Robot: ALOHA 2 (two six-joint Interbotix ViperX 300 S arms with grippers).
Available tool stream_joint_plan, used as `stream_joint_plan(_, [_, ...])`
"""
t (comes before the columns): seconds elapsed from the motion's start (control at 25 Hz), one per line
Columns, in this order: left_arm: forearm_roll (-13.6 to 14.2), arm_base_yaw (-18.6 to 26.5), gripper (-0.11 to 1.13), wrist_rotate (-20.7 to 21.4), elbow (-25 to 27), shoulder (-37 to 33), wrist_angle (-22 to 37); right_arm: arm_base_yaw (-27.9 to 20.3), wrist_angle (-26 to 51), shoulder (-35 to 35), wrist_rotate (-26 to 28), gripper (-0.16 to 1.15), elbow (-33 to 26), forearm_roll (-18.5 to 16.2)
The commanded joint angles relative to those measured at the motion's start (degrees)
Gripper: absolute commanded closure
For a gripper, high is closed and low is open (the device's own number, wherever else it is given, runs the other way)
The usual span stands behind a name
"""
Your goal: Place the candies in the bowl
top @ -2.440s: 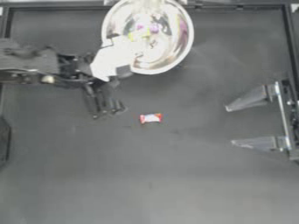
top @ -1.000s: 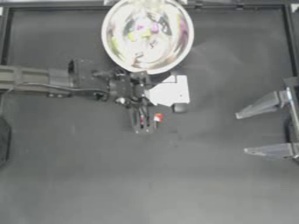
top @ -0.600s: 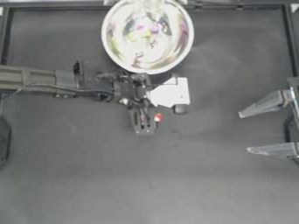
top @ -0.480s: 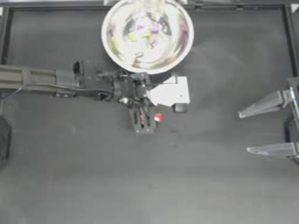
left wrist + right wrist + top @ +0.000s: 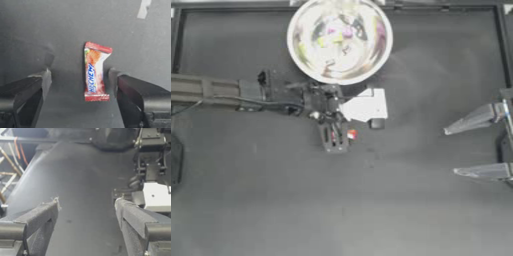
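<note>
While the right gripper (image 5: 479, 145) sits parked at the right edge of the bench (image 5: 271, 200), jaws spread, the left gripper (image 5: 80, 82) hangs low mid-bench just below the bowl (image 5: 339, 40). Its jaws stand apart on either side of the red-and-white candy (image 5: 94, 71), which lies flat between them, untouched. Other candies (image 5: 336, 36) rest inside the bowl.

A dark table (image 5: 371, 200) filled the top view, its surface matte and faintly scuffed. A metal frame rail (image 5: 438, 7) ran along its far edge. In the left wrist view a small strip of pale tape (image 5: 144, 9) lay stuck flat on the tabletop.
</note>
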Motion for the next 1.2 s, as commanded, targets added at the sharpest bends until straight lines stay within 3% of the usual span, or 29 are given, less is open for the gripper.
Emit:
stream_joint_plan(0.04, [-0.79, 0.09, 0.04, 0.09, -1.32, -1.67, -0.18, -0.53, -0.53, 0.09, 0.00, 0.01, -0.70, -0.18])
stream_joint_plan(0.16, [-2.20, 0.09, 0.17, 0.26, -1.23, -1.67, -0.18, -0.53, -0.53, 0.09, 0.00, 0.01, -0.70, -0.18])
stream_joint_plan(0.28, [-3.69, 0.00, 0.43, 1.76, -1.32, -1.76, -0.18, -0.62, -0.53, 0.09, 0.00, 0.01, -0.70, -0.18])
stream_joint_plan(0.4, [-6.94, -0.09, 0.73, 4.66, -1.23, -1.85, -0.18, -0.79, -0.53, 0.09, 0.00, 0.01, -0.70, -0.18])
stream_joint_plan(0.48, [-9.14, -0.09, 0.83, 6.86, -1.32, -2.11, -0.18, -0.88, -0.53, 0.09, 0.00, 0.01, -0.70, -0.09])
stream_joint_plan(0.68, [-11.78, 0.00, 0.78, 9.05, -1.32, -3.78, -0.26, -0.88, -0.53, 0.09, 0.09, 0.01, -0.70, -0.09])
stream_joint_plan(1.2, [-9.58, 0.53, 0.77, 9.49, -1.32, -12.57, -0.35, -3.96, -0.53, -1.41, 0.09, 0.01, 0.35, 0.44])
